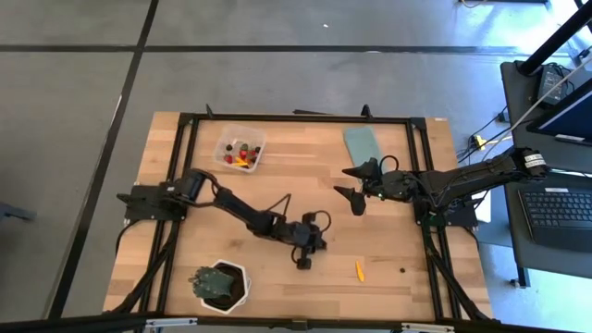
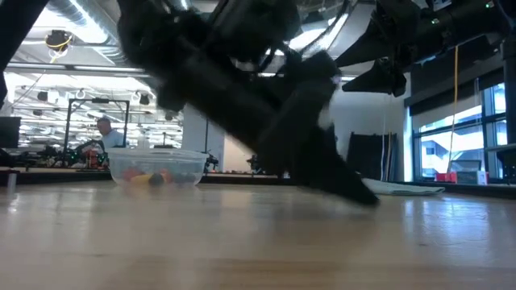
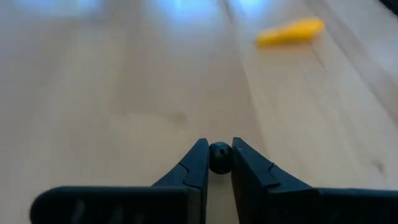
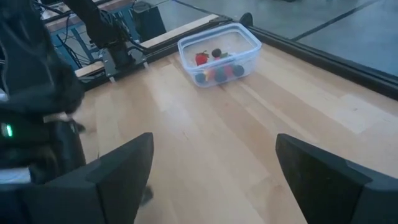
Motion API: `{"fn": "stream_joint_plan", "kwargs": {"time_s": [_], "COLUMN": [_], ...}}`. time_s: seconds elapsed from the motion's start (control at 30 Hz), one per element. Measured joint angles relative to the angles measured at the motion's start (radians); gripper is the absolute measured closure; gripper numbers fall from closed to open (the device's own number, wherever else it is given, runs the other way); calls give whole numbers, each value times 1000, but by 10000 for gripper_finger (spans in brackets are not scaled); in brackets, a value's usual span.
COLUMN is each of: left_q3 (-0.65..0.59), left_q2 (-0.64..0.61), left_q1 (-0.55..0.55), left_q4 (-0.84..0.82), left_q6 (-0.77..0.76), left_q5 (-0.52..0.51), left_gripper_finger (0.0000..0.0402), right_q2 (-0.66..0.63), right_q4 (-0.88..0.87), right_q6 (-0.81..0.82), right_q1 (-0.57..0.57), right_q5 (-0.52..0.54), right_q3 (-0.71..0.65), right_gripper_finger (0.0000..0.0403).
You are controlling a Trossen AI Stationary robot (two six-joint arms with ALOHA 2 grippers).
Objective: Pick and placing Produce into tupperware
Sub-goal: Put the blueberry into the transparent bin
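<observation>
Right now I see the wooden table [image 1: 305, 176] with my two arms reaching in from either side. My left gripper [image 1: 304, 259] is down low near the front of the table, and from its wrist camera [image 3: 219, 163] I see the fingers nearly closed, pinching a small dark round piece [image 3: 219, 157] between their tips. My right gripper [image 1: 358, 185] hovers above the table's right half, and its fingers [image 4: 118, 180] are spread wide with nothing between them.

Next in size is the green plant in its white pot [image 1: 220, 284], at the front left corner. A flat teal lid [image 1: 363, 142] lies at the back, right of centre. The tupperware [image 1: 239, 149] sits at the back left, well away from both grippers, with red, dark and orange produce [image 1: 242, 155] already inside; my right wrist camera shows it too [image 4: 219, 53].

One yellow-orange piece [image 1: 359, 270] lies loose on the wood, near my left gripper and to its right [image 3: 290, 31].
</observation>
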Motion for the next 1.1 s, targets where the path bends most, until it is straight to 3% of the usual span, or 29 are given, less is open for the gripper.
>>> {"fn": "stream_joint_plan", "kwargs": {"time_s": [0.13,0.27,0.4,0.6,0.77,0.93,1.1], "left_q3": [4,2,4,4,4,-5,-117], "left_q2": [-152,-325,-530,-797,-934,-970,-964], "left_q1": [38,84,142,271,404,530,653], "left_q4": [-168,-441,-718,-1133,-1432,-1563,-1446], "left_q6": [75,158,184,-1,-163,-209,-141], "left_q5": [-12,-42,-184,-377,-450,-458,-422], "left_gripper_finger": [362,362,362,362,362,353,364], "right_q2": [0,0,0,0,0,0,0], "right_q4": [-6,-5,0,2,9,11,38], "right_q6": [3,5,9,57,59,85,83], "right_q1": [0,0,0,0,0,-11,-37], "right_q5": [0,0,1,5,50,157,170], "right_q3": [0,0,0,0,0,0,0], "right_gripper_finger": [64,64,64,64,64,64,64]}}
